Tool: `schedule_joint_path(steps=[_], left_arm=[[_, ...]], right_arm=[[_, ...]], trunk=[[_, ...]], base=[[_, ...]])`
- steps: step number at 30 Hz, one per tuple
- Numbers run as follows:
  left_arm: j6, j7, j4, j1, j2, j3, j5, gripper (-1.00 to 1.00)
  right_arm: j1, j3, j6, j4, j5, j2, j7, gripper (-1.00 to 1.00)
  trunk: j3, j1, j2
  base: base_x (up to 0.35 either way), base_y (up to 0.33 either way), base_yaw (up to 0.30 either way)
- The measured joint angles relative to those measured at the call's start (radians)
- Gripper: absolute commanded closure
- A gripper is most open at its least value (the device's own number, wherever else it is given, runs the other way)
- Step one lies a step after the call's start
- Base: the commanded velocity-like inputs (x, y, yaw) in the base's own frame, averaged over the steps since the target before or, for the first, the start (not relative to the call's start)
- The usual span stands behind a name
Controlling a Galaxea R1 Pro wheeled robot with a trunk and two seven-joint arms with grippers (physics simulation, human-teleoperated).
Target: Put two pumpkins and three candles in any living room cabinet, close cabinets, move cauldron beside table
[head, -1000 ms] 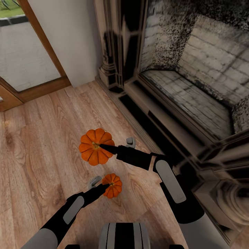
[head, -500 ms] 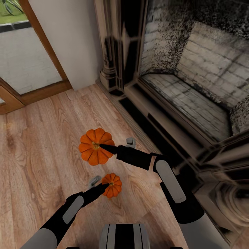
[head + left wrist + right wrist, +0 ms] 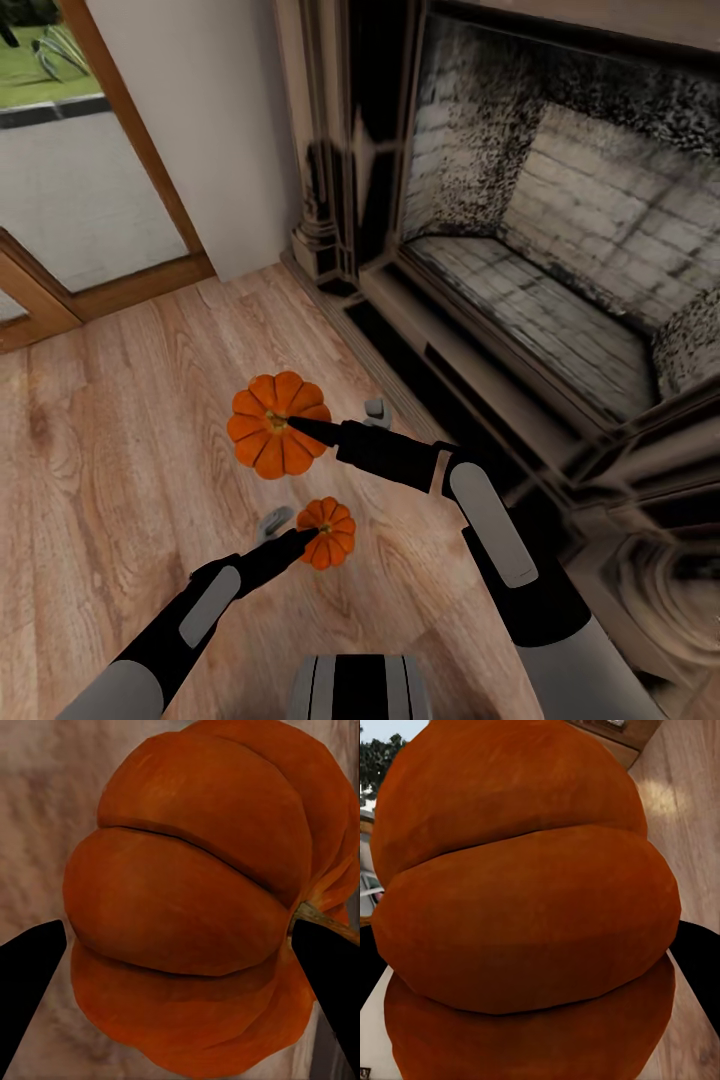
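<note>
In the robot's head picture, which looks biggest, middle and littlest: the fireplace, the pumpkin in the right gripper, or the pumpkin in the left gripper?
1. The fireplace, by far the biggest.
2. The pumpkin in the right gripper.
3. The pumpkin in the left gripper, the littlest.

How near each pumpkin is to the camera is hard to tell, so their real sizes stay unsure.

The head camera looked steeply down over both arms at the wood floor (image 3: 110,470) beside the fireplace (image 3: 560,250). Each wrist camera sat tight against its own pumpkin, both shared with the head view.
</note>
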Motion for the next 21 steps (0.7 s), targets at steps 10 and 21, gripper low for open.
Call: schedule_joint_path(steps=[10, 21], left_arm=[[0.0, -0.001, 0.0, 0.0, 0.0, 0.0, 0.001, 1.0], [0.0, -0.002, 0.0, 0.0, 0.0, 0.0, 0.003, 1.0]], right_arm=[[0.0, 0.004, 0.003, 0.004, 0.002, 0.006, -0.013, 1.0], [0.0, 0.055, 0.001, 0.009, 0.002, 0.01, -0.057, 1.0]], trunk=[[0.039, -0.004, 0.002], [0.081, -0.009, 0.005]], base=[[0.0, 0.0, 0.0], [0.0, 0.0, 0.0]])
